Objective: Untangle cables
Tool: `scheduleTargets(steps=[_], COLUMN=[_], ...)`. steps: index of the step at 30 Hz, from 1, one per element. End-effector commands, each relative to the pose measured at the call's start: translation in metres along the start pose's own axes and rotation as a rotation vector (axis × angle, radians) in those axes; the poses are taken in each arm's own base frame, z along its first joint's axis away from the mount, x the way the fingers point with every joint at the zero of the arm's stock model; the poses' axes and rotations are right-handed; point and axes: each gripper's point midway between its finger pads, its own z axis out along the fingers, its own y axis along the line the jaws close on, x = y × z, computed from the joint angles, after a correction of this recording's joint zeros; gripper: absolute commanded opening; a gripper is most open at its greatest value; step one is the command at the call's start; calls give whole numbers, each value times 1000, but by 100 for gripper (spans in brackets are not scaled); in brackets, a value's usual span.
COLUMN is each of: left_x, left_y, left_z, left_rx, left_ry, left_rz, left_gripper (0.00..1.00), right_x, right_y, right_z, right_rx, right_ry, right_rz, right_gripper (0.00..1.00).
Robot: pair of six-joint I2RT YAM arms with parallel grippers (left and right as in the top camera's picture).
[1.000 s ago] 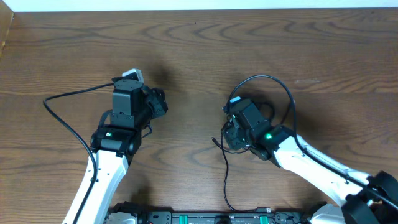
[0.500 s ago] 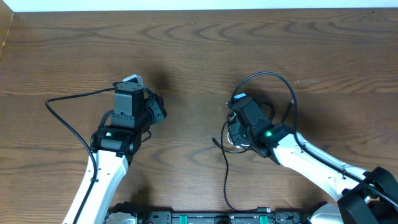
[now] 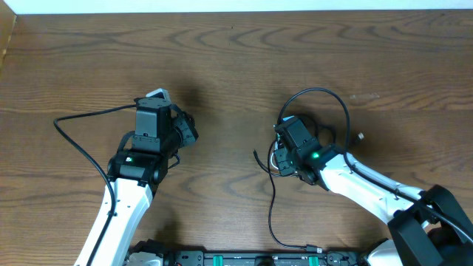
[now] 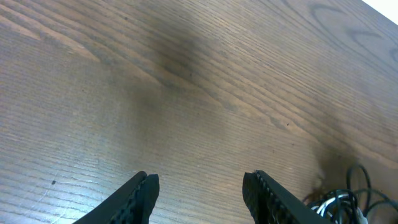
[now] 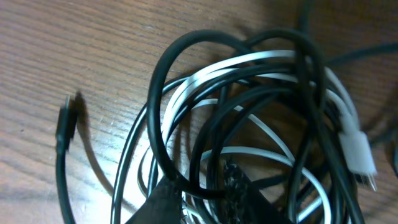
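The tangle of thin black and white cords [image 5: 261, 59] lies bunched on the brown wood-grain surface [image 3: 222, 59], right under the right pincer [image 5: 202, 198]. Its jaws sit among the strands, and I cannot tell whether they grip one. The left pincer [image 4: 200, 180], half open and empty, hangs well apart, so the right arm is nearer.

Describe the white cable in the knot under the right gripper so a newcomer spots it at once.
On the wooden table, look under the right gripper, right of centre, where the knot of thin cables lies. The white cable loops through it and ends in a white plug; the cables around it are black.
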Motion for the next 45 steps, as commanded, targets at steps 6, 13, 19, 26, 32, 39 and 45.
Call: scheduleTargets(steps=[6, 13, 19, 26, 32, 39, 45], left_x=[0, 8, 15, 17, 27, 46, 59], left_y=[3, -11, -22, -32, -64, -81, -84], left_z=[0, -1, -2, -4, -15, -19, -11], left_rx=[-11, 66, 133, 189, 388, 515, 528], left_ry=[-2, 45, 81, 99, 151, 263, 375], left_rz=[10, 5, 73, 74, 150, 143, 12], left_gripper=[51, 51, 51, 51, 51, 51, 46], right_x=[-4, -9, -27, -55, -57, -57, -56], right_y=[-8, 19, 68, 71, 63, 59, 51], right_z=[4, -5, -59, -123, -121, -113, -102], right_rx=[-33, -280, -771, -1072, -1051, -1000, -926], right_ry=[19, 30, -48, -216, -233, -239, -223], right_rz=[76, -6, -91, -152, -150, -160, -135], right_gripper=[1, 1, 1, 1, 1, 1, 1])
